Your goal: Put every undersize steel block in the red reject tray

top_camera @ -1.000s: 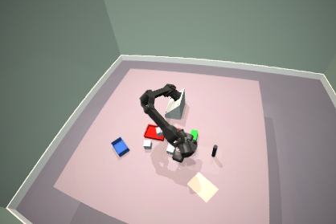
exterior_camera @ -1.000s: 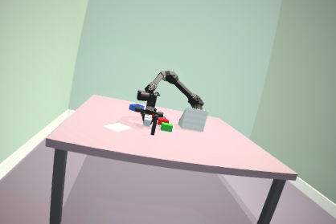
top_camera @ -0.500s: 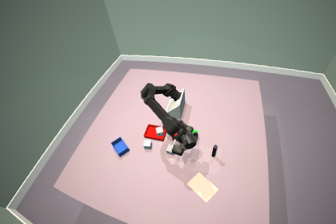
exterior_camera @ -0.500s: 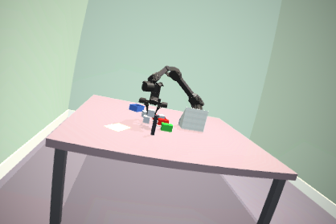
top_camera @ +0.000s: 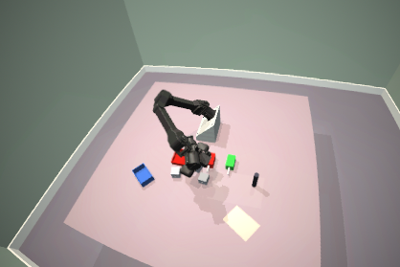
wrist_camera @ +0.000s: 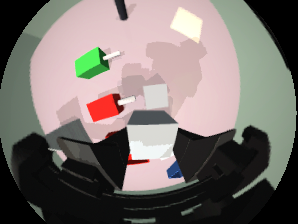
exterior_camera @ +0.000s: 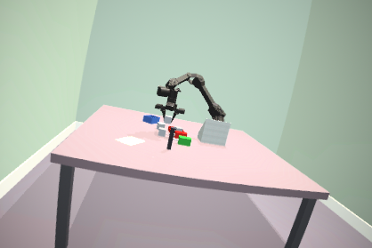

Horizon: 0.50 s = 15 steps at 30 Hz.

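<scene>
A steel block (top_camera: 199,169) (exterior_camera: 167,119) (wrist_camera: 151,140) is grasped between the fingers of the gripper (top_camera: 193,170) (exterior_camera: 167,119) (wrist_camera: 149,125) and is held raised near the red reject tray (top_camera: 178,159) (exterior_camera: 169,128) (wrist_camera: 137,161). It is pinched by two opposite sides, a grip probably chosen so that it can be carried level and let down flat. Its bore cannot be made out, so its verdict cannot be read from the views; its carriage so close to the tray suggests that it is being treated as undersize.

In the top view, the green GO gauge (top_camera: 231,162) (exterior_camera: 184,140) (wrist_camera: 91,63) is seen lying to the right of the tray, its pale pin exposed. It is left out of the grip, presumably so that the fingers can be used for the block. A red gauge (top_camera: 211,160) (exterior_camera: 181,134) (wrist_camera: 104,107) lies between tray and green gauge; it is not called for and is best left untouched. One loose block (top_camera: 175,172) is seen just below the tray, another (top_camera: 203,178) below and to its right. The blue tray (top_camera: 143,175) (exterior_camera: 151,119) (wrist_camera: 174,170) stands to the left and should not be used for rejects.

If rejection is intended, the block should next be centred over the red tray, lowered within its walls and released; if let go too near the rim, it could be left tilted.
</scene>
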Motion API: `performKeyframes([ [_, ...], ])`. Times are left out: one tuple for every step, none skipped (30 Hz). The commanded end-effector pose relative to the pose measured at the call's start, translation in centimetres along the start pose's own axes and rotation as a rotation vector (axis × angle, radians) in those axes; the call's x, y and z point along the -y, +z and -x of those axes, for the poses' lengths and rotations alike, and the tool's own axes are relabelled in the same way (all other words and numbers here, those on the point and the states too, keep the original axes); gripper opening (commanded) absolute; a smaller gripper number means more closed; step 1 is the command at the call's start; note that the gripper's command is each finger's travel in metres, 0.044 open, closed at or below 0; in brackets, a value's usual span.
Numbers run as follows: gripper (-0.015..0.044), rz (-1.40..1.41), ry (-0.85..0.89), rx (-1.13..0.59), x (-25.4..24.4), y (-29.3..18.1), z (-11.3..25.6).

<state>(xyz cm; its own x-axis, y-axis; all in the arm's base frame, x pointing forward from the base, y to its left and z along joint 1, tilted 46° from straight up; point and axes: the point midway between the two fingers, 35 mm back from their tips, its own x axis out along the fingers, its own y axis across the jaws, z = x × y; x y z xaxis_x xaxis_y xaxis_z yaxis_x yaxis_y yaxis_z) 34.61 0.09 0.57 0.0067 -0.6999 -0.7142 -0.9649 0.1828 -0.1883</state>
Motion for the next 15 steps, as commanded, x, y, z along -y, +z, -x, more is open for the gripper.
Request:
performKeyframes([
  [0.0, -0.011, -0.019, 0.01, -0.2, -3.3, 0.8],
  [0.0, -0.017, -0.019, 0.01, -0.3, -4.3, 0.8],
  [0.0, -0.023, -0.019, 0.009, -0.5, -5.4, 0.8],
  [0.0, -0.03, -0.02, 0.008, -0.7, -6.4, 0.7],
  [0.0, -0.036, -0.02, 0.007, -1.0, -7.4, 0.7],
  [0.0, -0.042, -0.02, 0.005, -1.3, -8.3, 0.6],
  [0.0, -0.049, -0.02, 0.003, -1.6, -9.3, 0.6],
  [0.0, -0.055, -0.021, 0.001, -1.9, -10.2, 0.5],
  [0.0, -0.062, -0.021, -0.001, -2.3, -11.1, 0.4],
  [0.0, -0.068, -0.021, -0.004, -2.7, -12.0, 0.4],
  [0.0, -0.075, -0.021, -0.007, -3.1, -12.9, 0.3],
  [0.0, -0.081, -0.022, -0.01, -3.6, -13.7, 0.2],
  [0.0, -0.088, -0.022, -0.014, -4.0, -14.5, 0.1],
  [0.0, -0.093, -0.022, -0.017, -4.5, -15.2, 0.0],
  [0.0, -0.096, -0.022, -0.019, -4.7, -15.6, 0.0],
])
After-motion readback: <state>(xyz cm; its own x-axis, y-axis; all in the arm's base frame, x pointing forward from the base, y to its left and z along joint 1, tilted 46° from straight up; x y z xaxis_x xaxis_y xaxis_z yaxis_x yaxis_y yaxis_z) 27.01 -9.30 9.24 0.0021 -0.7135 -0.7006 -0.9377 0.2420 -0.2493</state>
